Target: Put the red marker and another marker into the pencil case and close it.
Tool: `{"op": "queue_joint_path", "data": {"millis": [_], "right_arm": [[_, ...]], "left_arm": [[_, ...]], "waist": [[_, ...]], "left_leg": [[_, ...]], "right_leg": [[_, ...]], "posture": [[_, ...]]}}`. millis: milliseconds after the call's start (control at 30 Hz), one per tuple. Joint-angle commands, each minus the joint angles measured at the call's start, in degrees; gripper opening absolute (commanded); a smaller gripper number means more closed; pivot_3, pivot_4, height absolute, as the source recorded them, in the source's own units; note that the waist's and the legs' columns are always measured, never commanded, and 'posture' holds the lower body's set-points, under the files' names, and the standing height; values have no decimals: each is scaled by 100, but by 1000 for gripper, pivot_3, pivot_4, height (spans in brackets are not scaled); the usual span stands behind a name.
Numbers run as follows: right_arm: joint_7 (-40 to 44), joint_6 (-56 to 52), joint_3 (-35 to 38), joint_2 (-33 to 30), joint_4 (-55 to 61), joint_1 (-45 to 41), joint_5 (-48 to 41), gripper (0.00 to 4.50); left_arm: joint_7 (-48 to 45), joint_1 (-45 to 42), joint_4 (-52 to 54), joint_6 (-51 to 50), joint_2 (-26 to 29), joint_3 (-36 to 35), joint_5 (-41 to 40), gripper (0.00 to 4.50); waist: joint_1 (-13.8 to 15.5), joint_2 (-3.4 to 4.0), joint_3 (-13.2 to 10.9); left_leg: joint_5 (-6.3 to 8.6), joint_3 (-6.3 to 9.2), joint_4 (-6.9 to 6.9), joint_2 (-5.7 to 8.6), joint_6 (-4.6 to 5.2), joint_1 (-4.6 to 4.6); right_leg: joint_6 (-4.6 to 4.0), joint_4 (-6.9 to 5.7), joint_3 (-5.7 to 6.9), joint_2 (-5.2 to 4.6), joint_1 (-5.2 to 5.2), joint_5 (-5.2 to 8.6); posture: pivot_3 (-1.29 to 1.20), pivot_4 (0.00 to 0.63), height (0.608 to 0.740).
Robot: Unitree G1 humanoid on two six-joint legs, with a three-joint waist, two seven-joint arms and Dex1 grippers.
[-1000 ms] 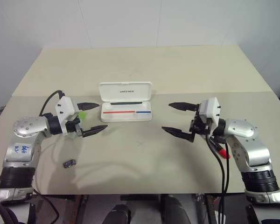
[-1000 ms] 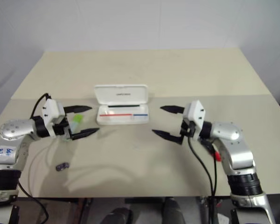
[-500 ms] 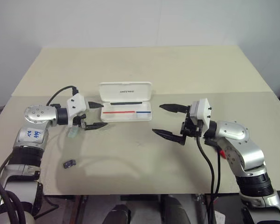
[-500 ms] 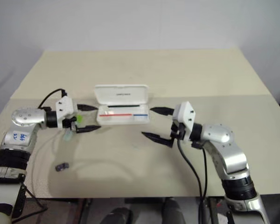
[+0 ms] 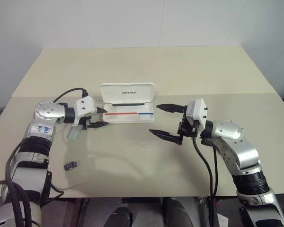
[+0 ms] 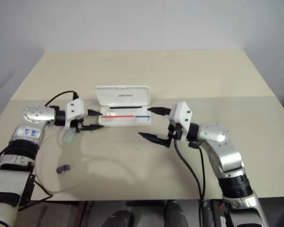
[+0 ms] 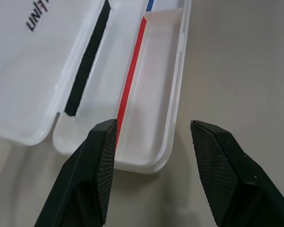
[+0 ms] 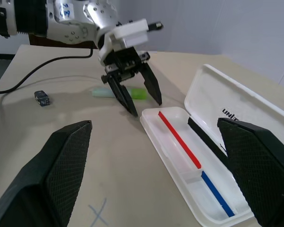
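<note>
Case (image 5: pixel 128 104) sits open mid-table (image 5: pixel 146 161), lid flipped back, tray toward me w/ red+blue line inside. Tray looks empty.

My L gripper (image 5: pixel 102 117) is right at the case's left end, pointing at it. Jaws partway apart, nothing between them. L wrist view: fingertips (image 7: pixel 104 156) straddle the tray's end corner, not touching it as far as I can tell.

Green marker (image 8: pixel 119 92) lies flat on table behind/under my L gripper, on the side away from the case; not held. Head view shows it as a pale bit just below the L wrist (image 6: pixel 67 137).

My R gripper (image 5: pixel 166 122) is wide open, empty, hanging just off the case's right end, pointing across toward it.

Red marker: can't find it in any current view, so can't say where it is.

Small dark grey piece (image 5: pixel 71 165) on table near front-left, well apart from case.
</note>
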State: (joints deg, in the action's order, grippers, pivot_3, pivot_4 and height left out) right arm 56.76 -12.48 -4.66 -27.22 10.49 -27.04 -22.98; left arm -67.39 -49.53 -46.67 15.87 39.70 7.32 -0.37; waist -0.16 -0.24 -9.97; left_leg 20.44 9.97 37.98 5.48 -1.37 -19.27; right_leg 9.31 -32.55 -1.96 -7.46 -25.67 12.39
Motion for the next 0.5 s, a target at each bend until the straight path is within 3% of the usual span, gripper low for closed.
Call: {"op": "queue_joint_path", "data": {"millis": [33,500], "right_arm": [[-30,144,29,76,0,-134,-19,4500],[-123,205,78,141,-20,-189,10,4500]], "left_arm": [[-106,-329,-245,195,-36,43,125,2535],[-59,-959,-1222,326,-406,290,618,2535]], "waist": [[-6,0,0],[-9,-1,0]], "left_leg": [[1,-2,1,0,1,0],[2,-12,6,-1,2,0]], "right_leg": [[0,0,0,0,0,0],[2,-6,0,0,-4,-1]], "posture": [[0,150,740],[0,150,740]]}}
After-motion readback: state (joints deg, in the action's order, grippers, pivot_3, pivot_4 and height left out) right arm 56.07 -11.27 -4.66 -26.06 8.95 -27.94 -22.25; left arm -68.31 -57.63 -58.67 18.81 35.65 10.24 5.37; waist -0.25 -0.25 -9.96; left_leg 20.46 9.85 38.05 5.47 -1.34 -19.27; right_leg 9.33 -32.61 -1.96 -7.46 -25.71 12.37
